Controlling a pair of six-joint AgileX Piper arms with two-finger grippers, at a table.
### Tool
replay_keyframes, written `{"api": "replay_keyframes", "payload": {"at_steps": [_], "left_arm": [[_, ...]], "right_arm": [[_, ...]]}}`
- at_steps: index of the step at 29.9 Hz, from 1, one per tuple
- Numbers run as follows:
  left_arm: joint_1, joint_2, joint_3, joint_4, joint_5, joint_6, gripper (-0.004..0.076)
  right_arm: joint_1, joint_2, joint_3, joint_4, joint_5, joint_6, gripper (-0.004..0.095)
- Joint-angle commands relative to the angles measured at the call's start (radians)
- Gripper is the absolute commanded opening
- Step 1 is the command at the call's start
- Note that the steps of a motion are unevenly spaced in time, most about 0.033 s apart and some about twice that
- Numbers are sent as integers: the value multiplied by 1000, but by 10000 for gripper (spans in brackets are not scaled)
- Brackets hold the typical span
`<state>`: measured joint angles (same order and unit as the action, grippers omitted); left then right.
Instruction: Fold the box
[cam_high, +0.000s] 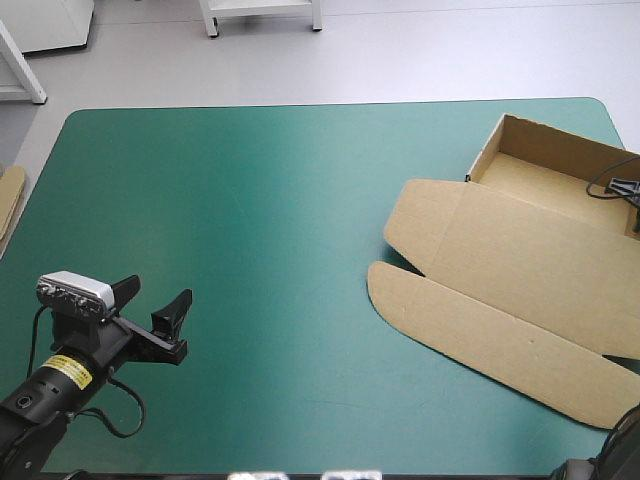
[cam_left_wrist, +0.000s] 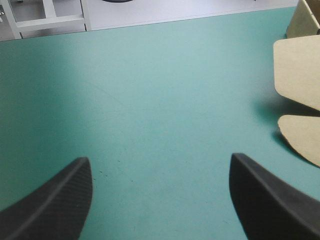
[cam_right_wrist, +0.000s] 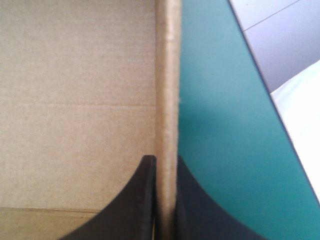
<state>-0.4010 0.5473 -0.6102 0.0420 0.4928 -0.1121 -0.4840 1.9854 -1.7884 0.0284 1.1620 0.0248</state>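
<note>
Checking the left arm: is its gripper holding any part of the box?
No, the left gripper stands open over the teal-green cover, with the box lying apart from it.

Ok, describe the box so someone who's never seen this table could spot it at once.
On the teal-green table, look to the right side. The box lies there: brown board, an open tray at the far right corner, its lid flat toward the near edge. Unlike the spare board at the left edge, it has raised walls.
</note>
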Motion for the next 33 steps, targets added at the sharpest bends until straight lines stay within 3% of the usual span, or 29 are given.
{"api": "replay_keyframes", "payload": {"at_steps": [1, 7, 30, 33], "left_arm": [[1, 2, -27, 3, -70, -2, 546], [1, 2, -27, -2, -77, -2, 546], [1, 2, -27, -20, -91, -2, 546], [1, 2, -27, -20, -91, -2, 546]], "right_arm": [[-55, -61, -29, -13, -12, -5, -19], [-106, -61, -29, -10, -32, -5, -17], [-106, -7, -29, 12, -92, -25, -14], [-106, -7, -29, 18, -88, -35, 64]]}}
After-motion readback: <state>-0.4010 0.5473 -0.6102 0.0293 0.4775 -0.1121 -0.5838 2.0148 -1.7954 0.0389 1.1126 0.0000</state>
